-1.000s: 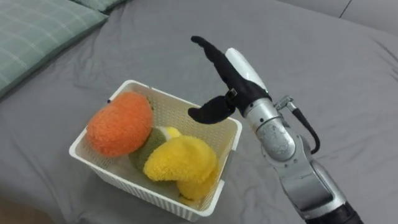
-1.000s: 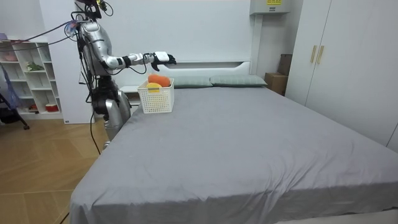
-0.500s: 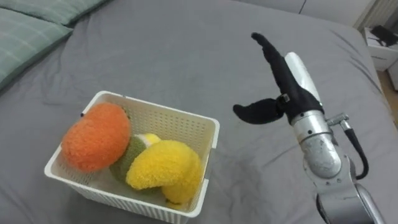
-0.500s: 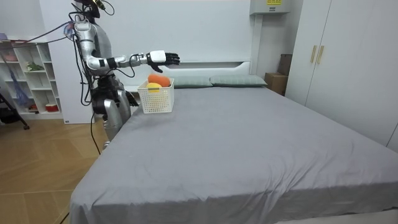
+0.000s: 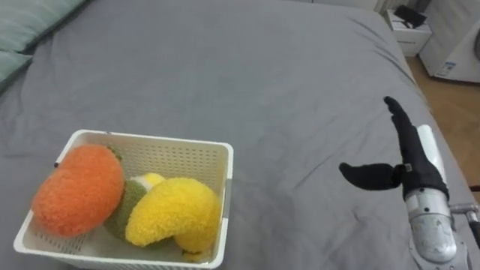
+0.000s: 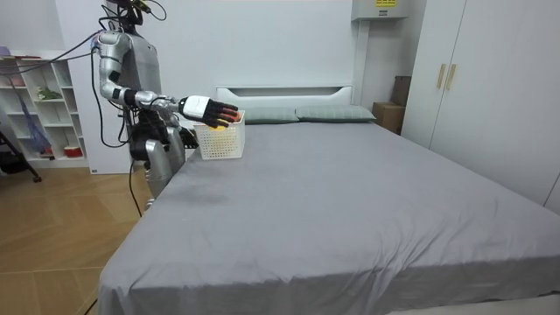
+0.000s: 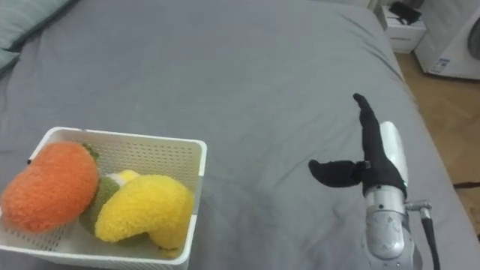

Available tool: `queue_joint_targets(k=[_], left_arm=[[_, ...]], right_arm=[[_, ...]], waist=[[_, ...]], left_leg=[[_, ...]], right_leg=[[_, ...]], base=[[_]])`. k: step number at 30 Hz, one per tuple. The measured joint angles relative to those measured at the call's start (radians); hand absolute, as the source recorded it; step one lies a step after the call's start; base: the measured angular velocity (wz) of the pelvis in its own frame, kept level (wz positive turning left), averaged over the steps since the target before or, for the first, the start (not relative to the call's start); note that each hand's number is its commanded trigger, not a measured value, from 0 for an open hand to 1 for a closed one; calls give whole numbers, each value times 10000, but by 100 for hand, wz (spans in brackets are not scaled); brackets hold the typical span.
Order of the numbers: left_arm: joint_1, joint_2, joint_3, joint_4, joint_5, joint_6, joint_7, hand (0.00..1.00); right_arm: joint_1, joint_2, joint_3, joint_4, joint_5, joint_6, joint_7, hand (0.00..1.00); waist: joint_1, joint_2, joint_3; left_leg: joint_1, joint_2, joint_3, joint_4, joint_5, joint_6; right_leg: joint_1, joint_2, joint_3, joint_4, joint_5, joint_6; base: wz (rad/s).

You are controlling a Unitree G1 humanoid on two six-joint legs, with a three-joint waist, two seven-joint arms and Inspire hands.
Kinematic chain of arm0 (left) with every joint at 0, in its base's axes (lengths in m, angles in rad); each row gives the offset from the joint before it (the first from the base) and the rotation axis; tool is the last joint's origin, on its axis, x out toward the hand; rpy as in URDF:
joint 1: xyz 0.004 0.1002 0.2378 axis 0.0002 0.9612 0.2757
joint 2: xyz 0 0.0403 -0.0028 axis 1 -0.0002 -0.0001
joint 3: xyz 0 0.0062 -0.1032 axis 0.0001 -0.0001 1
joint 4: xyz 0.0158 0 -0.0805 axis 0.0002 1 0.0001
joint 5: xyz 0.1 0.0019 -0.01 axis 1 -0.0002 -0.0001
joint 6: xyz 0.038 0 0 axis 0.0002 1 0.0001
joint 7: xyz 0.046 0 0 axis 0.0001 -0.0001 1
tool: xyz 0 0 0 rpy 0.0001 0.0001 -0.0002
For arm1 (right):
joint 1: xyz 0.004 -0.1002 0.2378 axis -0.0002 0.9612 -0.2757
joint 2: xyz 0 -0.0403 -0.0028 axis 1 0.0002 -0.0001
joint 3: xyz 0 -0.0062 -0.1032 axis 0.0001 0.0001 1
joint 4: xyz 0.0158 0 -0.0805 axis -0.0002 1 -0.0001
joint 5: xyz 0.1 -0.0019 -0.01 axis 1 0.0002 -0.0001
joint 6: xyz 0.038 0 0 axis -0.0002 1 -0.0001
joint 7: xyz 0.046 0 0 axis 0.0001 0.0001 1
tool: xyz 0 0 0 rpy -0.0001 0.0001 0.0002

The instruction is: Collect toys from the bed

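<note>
A white slatted basket sits on the grey bed at the lower left of the eye views. It holds an orange plush toy, a yellow plush toy and a green and white one wedged between them. My right hand hovers above the sheet well to the right of the basket, open, fingers straight, thumb spread toward the basket, holding nothing. In the room view I stand at the bed's head-end corner with that hand stretched out near the basket.
Green checked pillows lie at the top left. The bed's right edge drops to a wooden floor with white furniture beyond. The room view has shelves behind me and wardrobes on its right.
My right hand has left the space above the basket, swinging right and lower over the bare sheet, still open. The eye views have shifted right as I turned.
</note>
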Motion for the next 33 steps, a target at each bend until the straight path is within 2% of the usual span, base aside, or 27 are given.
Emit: queue_joint_targets(k=[2, 4, 6, 8, 11, 13, 17, 19, 22, 25, 27, 33], left_arm=[[39, -2, 13, 1, -101, 1, 0, 0], [83, 0, 123, -2, -98, 2, -4, 0], [105, 0, 199, -16, -99, 2, -4, 0], [104, -2, 200, -16, -200, 5, 28, 0], [102, -3, 191, -19, -202, 4, 93, 0], [85, -6, 187, -19, -211, 3, 192, 0], [77, -12, 70, -18, -369, -7, 204, 0], [82, -16, 59, 98, -406, -140, 204, 0], [98, -86, 94, 137, -406, -291, 205, 0], [62, -88, 226, 463, -402, -580, 199, 0], [46, -89, 329, 542, -403, -696, 194, 0], [-197, -119, 329, 1123, -414, -882, 189, 0]], right_arm=[[4, 7, -267, 479, 246, -32, -195, 0], [191, 12, -539, 977, 438, -225, -517, 0], [583, 17, -559, 1068, 855, -286, -718, 0], [848, 41, -498, 1507, 1205, -514, -841, 0], [1062, 248, -498, 2312, 1808, -522, -859, 0], [961, 518, -493, 3659, 2244, -625, -944, 0], [987, 739, -309, 5473, 3474, -637, -809, 0], [975, 748, -99, 6792, 4347, -728, -636, 0], [1022, 874, -82, 7785, 5114, -870, -254, 0], [991, 985, -98, 8510, 5451, -1360, 100, 0], [907, 1058, -114, 8958, 5510, -1621, 258, 0], [694, 1082, -104, 9622, 5662, -1929, 514, 0]], waist=[[-27, 25, 14], [-84, 54, 16], [-84, 58, 19], [-137, 65, 28], [-288, 84, 41], [-331, 79, 56], [-309, 99, 56], [-285, 148, 61], [-273, 241, 90], [-316, 326, 95], [-333, 304, 91], [-326, 341, 68]], left_leg=[[51, 37, 164, -11, -25, -2], [80, 58, 193, 1, -55, -20], [111, 84, 223, -3, -70, -41], [122, 105, 237, 8, -78, -56], [79, 119, 237, 28, -80, -68], [48, 117, 238, 30, -82, -77], [66, 109, 234, 27, -83, -77], [122, 110, 230, -3, -88, -87], [145, 116, 244, -31, -97, -98], [164, 116, 238, -17, -108, -111], [163, 118, 225, 6, -111, -117], [184, 117, 218, 10, -116, -123]], right_leg=[[-29, 0, 169, 3, 2, -4], [-1, 23, 252, -1, 6, -8], [16, 47, 276, -11, 5, -8], [50, 61, 264, -14, 5, -8], [14, 64, 253, -19, -1, -7], [-11, 68, 273, -51, -32, -35], [-20, 61, 246, -58, -50, -40], [27, 67, 235, -67, -50, -41], [18, 70, 237, -65, -65, -51], [43, 70, 232, -60, -101, -81], [43, 71, 226, -55, -132, -113], [42, 71, 227, -51, -160, -132]], base=[[-19], [-10], [-2], [2], [-1], [0], [2], [0], [-2], [0], [0], [0]])
